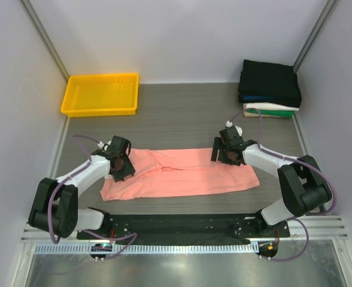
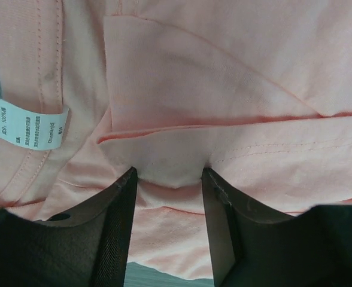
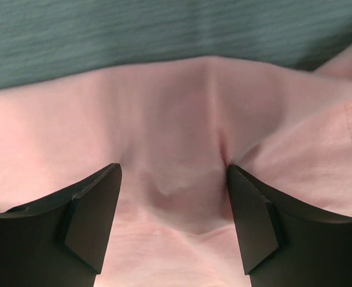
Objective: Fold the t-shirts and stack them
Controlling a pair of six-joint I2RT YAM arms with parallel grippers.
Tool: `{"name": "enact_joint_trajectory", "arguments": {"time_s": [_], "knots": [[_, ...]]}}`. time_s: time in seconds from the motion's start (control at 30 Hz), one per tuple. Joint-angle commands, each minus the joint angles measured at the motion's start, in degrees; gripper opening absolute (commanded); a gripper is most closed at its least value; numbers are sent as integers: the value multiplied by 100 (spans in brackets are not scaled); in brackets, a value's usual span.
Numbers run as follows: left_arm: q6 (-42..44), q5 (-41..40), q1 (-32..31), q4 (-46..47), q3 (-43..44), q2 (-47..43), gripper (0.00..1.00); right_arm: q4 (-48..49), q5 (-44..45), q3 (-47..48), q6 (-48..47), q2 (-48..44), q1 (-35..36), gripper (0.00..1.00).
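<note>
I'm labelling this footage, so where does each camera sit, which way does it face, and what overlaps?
Top external: overhead behind the bases, looking down on left arm, right arm, pink t-shirt, folded stack.
Left wrist: above left gripper, facing the label.
Right wrist: above right gripper, facing bunched fabric.
Shared: all show the pink t-shirt.

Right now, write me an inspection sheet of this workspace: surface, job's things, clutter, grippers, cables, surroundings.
Surface: grey wood-grain table.
Job's things: salmon-pink t-shirt lies as a long, partly folded band across the near side; stack of folded shirts sits at the far right, with black on top and blue, white and green edges below.
Clutter: yellow tray at the far left, nothing seen inside.
Grippers: left gripper and right gripper are open, each pressed on one end of the shirt, fabric puckered between the fingers.
Cables: cables loop along both arms; no snag seen.
Surroundings: white walls on three sides.
</note>
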Motion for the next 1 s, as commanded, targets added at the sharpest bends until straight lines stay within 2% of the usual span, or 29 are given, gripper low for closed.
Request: {"name": "enact_joint_trajectory", "arguments": {"time_s": [0.0, 0.1, 0.13, 0.17, 0.2, 0.23, 0.27, 0.33, 0.37, 0.43, 0.47, 0.5, 0.6, 0.63, 0.7, 0.77, 0.83, 0.9, 0.97], "knots": [[-299, -213, -179, 1152, -112, 812, 48, -154, -278, -617, 629, -204, 460, 77], [-325, -336, -363, 1214, 537, 1654, 47, -22, -498, -1083, 1024, -607, 1118, 76], [-334, -398, -416, 1232, 983, 1884, 46, -13, -472, -1302, 1147, -731, 1338, 76], [-325, -398, -538, 1215, 1283, 2122, 46, -13, -419, -1408, 1566, -898, 1845, 76], [-299, -398, -609, 1206, 1573, 2655, 45, -22, -375, -1505, 1779, -1039, 2111, 76], [-282, -416, -662, 1092, 2272, 2912, 45, -13, -331, -1637, 2077, -1353, 2401, 76], [-229, -372, -758, 1022, 2619, 3211, 45, -22, -157, -1655, 2593, -1478, 3143, 76], [-159, -223, -873, 916, 3382, 3965, 44, -39, 37, -1490, 3036, -1672, 3885, 76], [-10, -31, -1013, 872, 4196, 4222, 44, -100, 247, -1358, 3282, -1751, 4428, 76], [236, 311, -1267, 479, 5280, 4932, 43, -442, 468, -840, 3337, -1752, 4836, 77], [394, 470, -1365, 328, 6381, 5128, 43, -618, 573, -656, 3337, -1761, 4960, 79], [761, 576, -1444, 153, 6906, 5330, 45, -802, 757, -471, 3267, -1787, 5066, 79], [1263, 603, -1664, -761, 8732, 5710, 50, -1523, 1257, 171, 2996, -2006, 5075, 83], [1353, 647, -1682, -972, 9044, 5701, 51, -1812, 1390, 477, 2898, -2068, 5075, 84], [1485, 491, -1682, -1210, 9458, 5412, 54, -2217, 1672, 786, 2696, -2095, 5014, 86], [1696, 280, -1673, -1500, 9460, 4817, 57, -2307, 1787, 1156, 2284, -2042, 4638, 87], [1888, -107, -1665, -1808, 9154, 4289, 58, -2290, 1586, 1463, 1794, -1814, 3964, 87], [2012, -501, -1647, -2071, 8706, 3375, 58, -2211, 1524, 1857, 1458, -1393, 3522, 87], [2118, -749, -1656, -2125, 7680, 2655, 59, -2132, 1436, 2175, 922, -981, 3020, 87]]}}
